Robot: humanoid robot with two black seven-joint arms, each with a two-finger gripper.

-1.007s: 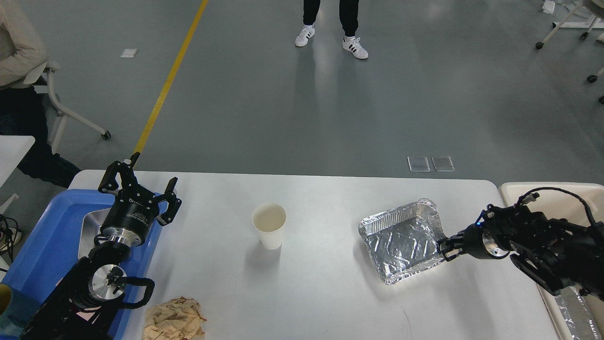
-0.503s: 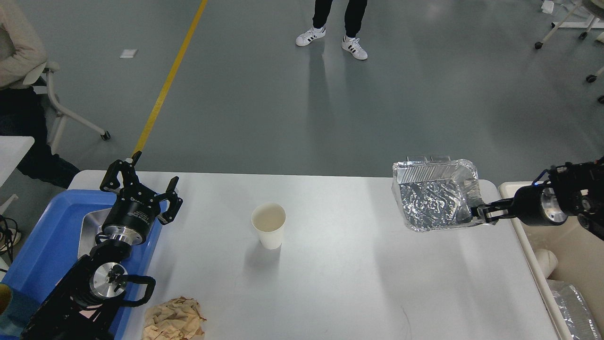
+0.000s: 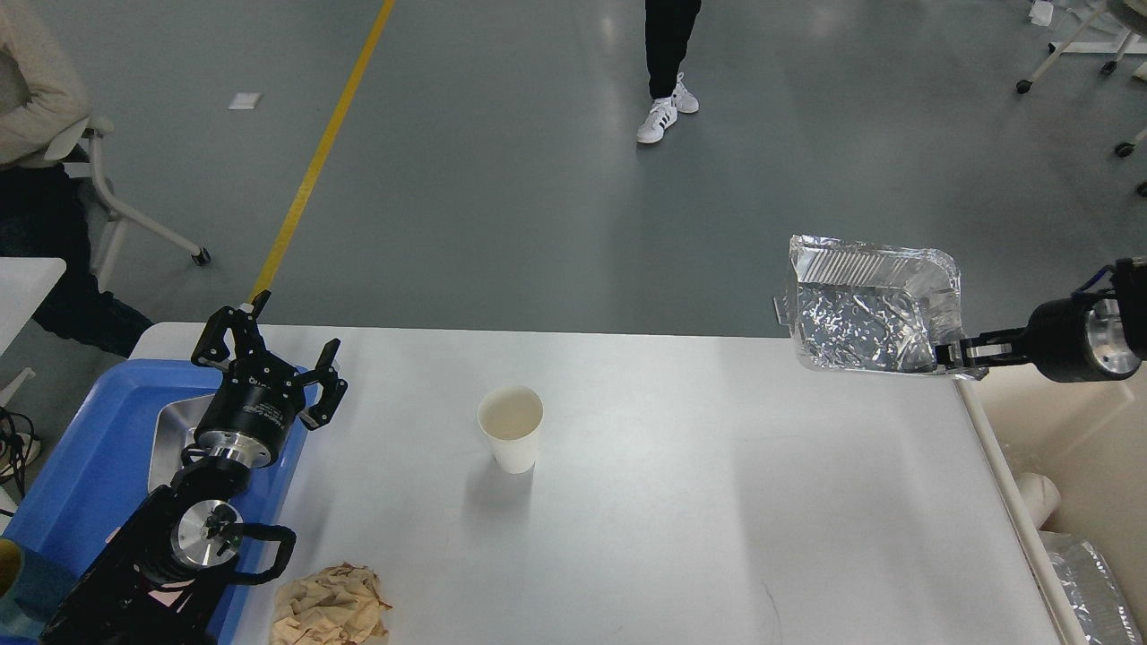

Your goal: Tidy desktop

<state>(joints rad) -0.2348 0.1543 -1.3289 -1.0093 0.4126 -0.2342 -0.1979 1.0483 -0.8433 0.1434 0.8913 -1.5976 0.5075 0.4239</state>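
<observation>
Right claw (image 3: 957,356) clamped on foil tray (image 3: 869,305), held tilted above the surface (image 3: 717,502) far-right corner. Left claw (image 3: 269,345) spread apart over blue tray (image 3: 81,466). Cup (image 3: 511,428) upright mid-surface; crumpled paper (image 3: 330,605) at near edge.

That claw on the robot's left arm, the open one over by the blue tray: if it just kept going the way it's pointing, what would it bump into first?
Probably nothing on the desktop. The left gripper points up and away, toward the far edge and the yellow floor line beyond. The way looks free, though depth is hard to judge from one view.
</observation>
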